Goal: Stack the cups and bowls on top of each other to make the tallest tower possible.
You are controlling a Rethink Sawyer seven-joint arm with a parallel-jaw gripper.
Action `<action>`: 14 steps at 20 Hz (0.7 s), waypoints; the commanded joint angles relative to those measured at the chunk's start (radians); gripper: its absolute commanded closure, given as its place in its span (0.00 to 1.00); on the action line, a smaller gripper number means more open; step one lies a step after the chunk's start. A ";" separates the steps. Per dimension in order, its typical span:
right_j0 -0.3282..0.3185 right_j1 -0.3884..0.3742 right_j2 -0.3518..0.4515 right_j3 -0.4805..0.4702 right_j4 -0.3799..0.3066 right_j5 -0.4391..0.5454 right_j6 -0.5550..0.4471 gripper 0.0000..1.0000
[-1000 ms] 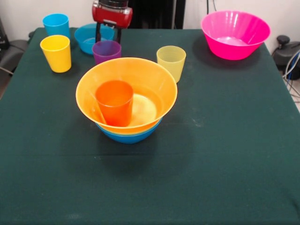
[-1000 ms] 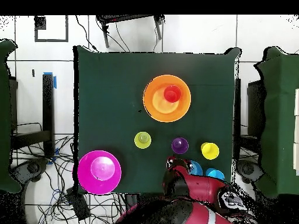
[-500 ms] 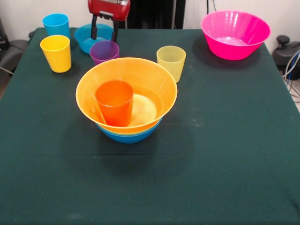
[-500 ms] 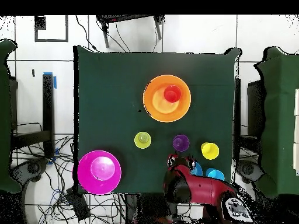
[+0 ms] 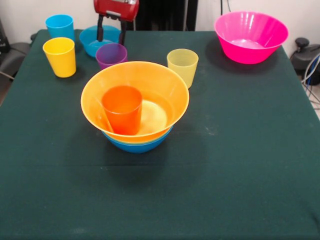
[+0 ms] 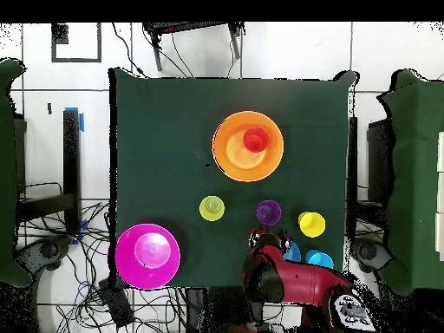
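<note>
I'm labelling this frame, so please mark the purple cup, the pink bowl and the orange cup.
purple cup (image 5: 111, 54): front view, on its front wall.
pink bowl (image 5: 248, 51): front view, on its outer wall.
orange cup (image 5: 121, 117): front view, on its front wall.

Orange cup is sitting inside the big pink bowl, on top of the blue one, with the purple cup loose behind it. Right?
Not quite. The orange cup stands inside the large orange-yellow bowl, not the pink one; the front view shows it. That bowl is nested in the blue bowl, and the purple cup stands loose behind. The pink bowl sits apart and looks empty.
</note>
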 commanded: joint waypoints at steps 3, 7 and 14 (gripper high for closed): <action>0.040 0.079 0.058 0.000 0.014 0.011 0.132 0.00; 0.060 0.090 0.037 -0.004 0.023 0.009 0.133 0.00; 0.031 0.067 0.065 0.007 -0.011 0.054 0.107 0.00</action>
